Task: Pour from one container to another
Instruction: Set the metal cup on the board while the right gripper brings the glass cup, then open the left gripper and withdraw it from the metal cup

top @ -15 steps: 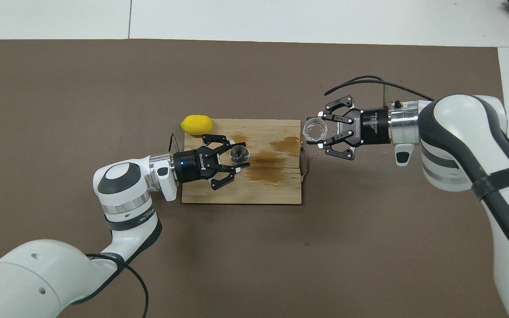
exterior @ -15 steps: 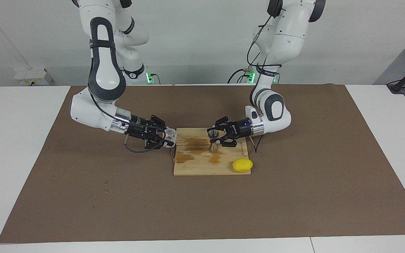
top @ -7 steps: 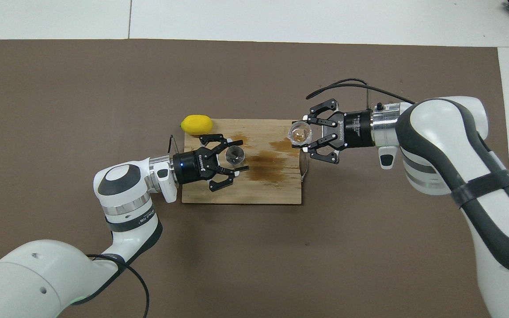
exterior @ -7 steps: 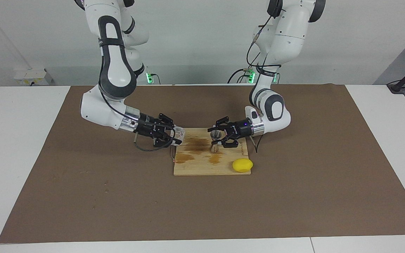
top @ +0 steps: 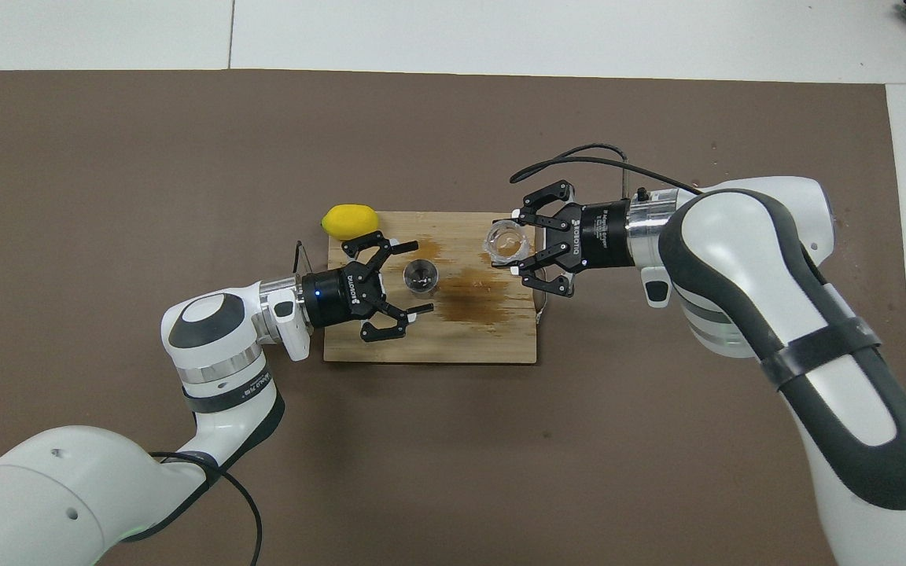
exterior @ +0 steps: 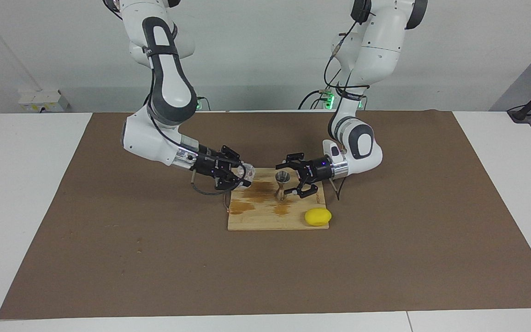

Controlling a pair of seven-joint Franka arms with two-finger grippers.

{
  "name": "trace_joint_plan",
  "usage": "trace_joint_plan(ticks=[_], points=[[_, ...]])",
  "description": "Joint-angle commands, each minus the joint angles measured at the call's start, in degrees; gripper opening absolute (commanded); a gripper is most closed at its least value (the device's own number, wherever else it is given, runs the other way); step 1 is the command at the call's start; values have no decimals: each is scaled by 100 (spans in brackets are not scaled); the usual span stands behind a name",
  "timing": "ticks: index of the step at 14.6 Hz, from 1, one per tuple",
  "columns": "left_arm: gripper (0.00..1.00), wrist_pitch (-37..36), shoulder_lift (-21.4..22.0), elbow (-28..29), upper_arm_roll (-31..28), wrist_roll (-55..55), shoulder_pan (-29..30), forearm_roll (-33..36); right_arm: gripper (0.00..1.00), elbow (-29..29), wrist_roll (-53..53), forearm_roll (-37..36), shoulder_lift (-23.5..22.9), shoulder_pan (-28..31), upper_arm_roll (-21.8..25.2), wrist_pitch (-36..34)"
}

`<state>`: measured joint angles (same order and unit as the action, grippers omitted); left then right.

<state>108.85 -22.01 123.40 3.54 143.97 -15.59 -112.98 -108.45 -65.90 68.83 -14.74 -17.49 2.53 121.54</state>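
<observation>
Facing view: right gripper (exterior: 243,176) clamped on the clear glass cup (exterior: 247,173), carried low over the wooden board (exterior: 256,216) at its edge toward the right arm's end; cup upright or only slightly tilted, no pour begun. Steel jigger (exterior: 282,185) upright on the board, just in front of the left gripper (exterior: 290,177), fingers spread wide to either side of it and clear of it. Judged about midway: cup lifted and brought in, jigger let go; left to do, closing the last gap, tipping over the jigger's mouth. Dark stains on the board between the two grippers

Overhead view: cup (top: 505,240) in the right gripper (top: 513,242), contents hard to make out; jigger (top: 421,276) between the tips of the wide left gripper (top: 403,279). Lemon (top: 351,222) on the board's corner, just past the left gripper. Brown mat (top: 185,141) on a white table (top: 500,31); plain pale wall, cables at the arm bases
</observation>
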Motion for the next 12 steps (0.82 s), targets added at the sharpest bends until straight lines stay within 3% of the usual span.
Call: trace_joint_plan(ticks=[1,5,12], points=[[100,-206,74,149,-11,149,222,-110,0,-63,-160,-71,103,-149,20,220],[100,-496,126,333,-37,149,503,47,0,-71,-256,-221,95,-359,19,396],[100,-989,293,448,-46,96,1470,1303,0,95,-932,-783,16,-721,37,835]])
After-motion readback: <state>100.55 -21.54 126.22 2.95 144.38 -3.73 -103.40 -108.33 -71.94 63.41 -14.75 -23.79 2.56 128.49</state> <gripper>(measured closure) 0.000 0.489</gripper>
